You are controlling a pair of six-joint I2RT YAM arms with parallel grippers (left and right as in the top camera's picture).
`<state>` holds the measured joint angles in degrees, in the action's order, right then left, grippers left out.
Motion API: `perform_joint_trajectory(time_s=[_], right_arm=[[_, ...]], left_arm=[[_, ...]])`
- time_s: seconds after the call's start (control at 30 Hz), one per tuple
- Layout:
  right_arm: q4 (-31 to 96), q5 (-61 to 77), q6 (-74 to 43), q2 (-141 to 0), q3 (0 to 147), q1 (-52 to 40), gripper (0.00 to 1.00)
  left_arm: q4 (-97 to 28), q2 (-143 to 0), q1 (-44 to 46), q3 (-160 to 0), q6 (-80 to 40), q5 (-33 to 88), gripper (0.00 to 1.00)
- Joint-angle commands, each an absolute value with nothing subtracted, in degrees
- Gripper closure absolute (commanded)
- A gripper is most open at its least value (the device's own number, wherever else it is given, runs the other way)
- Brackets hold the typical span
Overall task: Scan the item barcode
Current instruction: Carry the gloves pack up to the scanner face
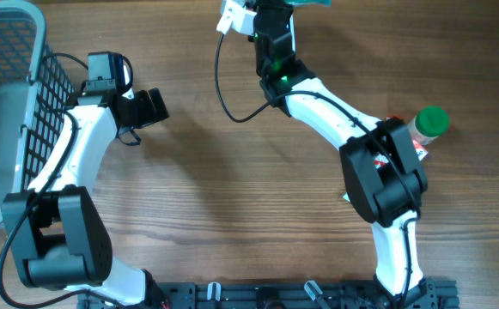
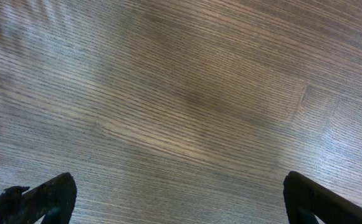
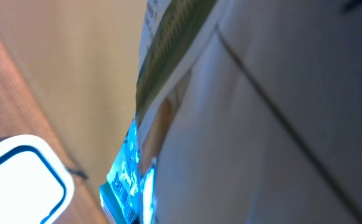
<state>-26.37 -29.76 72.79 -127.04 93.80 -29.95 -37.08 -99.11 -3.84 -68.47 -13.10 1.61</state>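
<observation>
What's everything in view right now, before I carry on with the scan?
basket: one, grey, mesh-sided, far left edge of the table
scanner: one, white, far edge of the table, beside the right pincer
packet: one, pale with a blue-lit edge, fills the right wrist view, close to the scanner
bottle: one, green cap, red-and-white label, right side, partly hidden behind the right arm
table: one, brown wood grain, under everything
left pincer: one, black, open and empty, over bare wood near the basket
right pincer: one, black, shut, apparently on the packet, at the far edge
</observation>
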Motion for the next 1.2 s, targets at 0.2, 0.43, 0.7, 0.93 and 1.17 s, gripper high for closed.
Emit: perform_joint_trajectory(time_s=[0.2,0.43,0.7,0.93,1.17], right_arm=[[-23.8,-28.6,63.2,-129.1,94.4,-30.5,0.96],[-16.0,-27.4,55.3,-129.1,94.4,-30.7,0.96],[-16.0,-25.2,53.4,-129.0,94.4,-32.8,0.96],[-11.0,-25.8,42.3,-129.1,94.4,-33.0,0.96],[-9.4,-25.9,27.0,-128.9,94.5,-33.0,0.96]], left_arm=[[-37.0,-99.6,-4.3,-68.6,-12.4,1.9,0.0],[-37.0,-99.6,-4.3,-68.6,-12.4,1.8,0.0],[-37.0,-99.6,-4.3,-68.6,-12.4,1.9,0.0],[-37.0,-99.6,-4.3,-68.6,-12.4,1.9,0.0],[-37.0,-99.6,-4.3,-68.6,-12.4,1.9,0.0]])
